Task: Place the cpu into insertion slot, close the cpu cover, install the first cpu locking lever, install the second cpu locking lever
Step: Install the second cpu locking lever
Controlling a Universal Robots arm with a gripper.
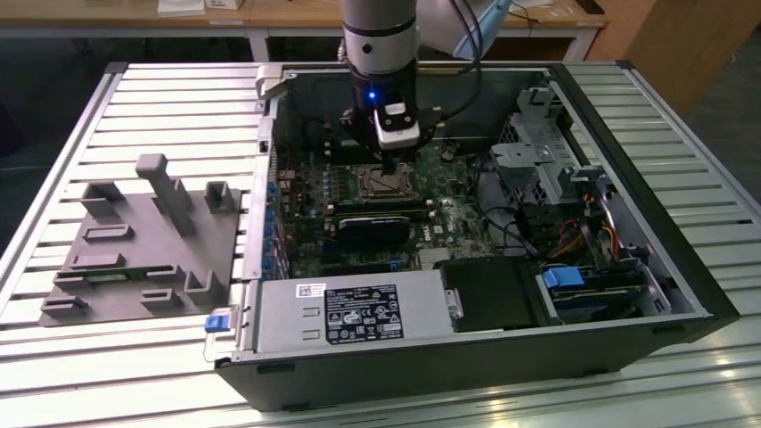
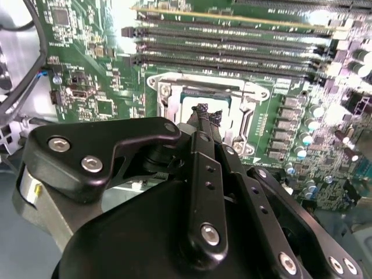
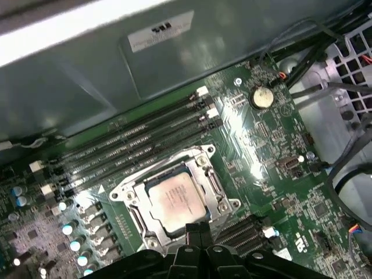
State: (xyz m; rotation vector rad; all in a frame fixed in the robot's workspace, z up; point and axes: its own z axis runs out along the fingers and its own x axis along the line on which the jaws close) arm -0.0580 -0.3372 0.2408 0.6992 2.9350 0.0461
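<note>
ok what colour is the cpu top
Dull grey metal; the cpu shows best in the first wrist view.

Slatted table (image 1: pixel 71 357) — computer case (image 1: pixel 476 357), grey fixture (image 1: pixel 131 259)

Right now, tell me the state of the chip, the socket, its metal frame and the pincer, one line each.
Small square grey metal-topped cpu: seated flat in the socket.
Square dark insertion slot: occupied by the chip.
Thin silvery metal cpu cover: lying down around the chip, whose top shows through its window.
Black pincer: shut, tips at the socket's edge.
</note>
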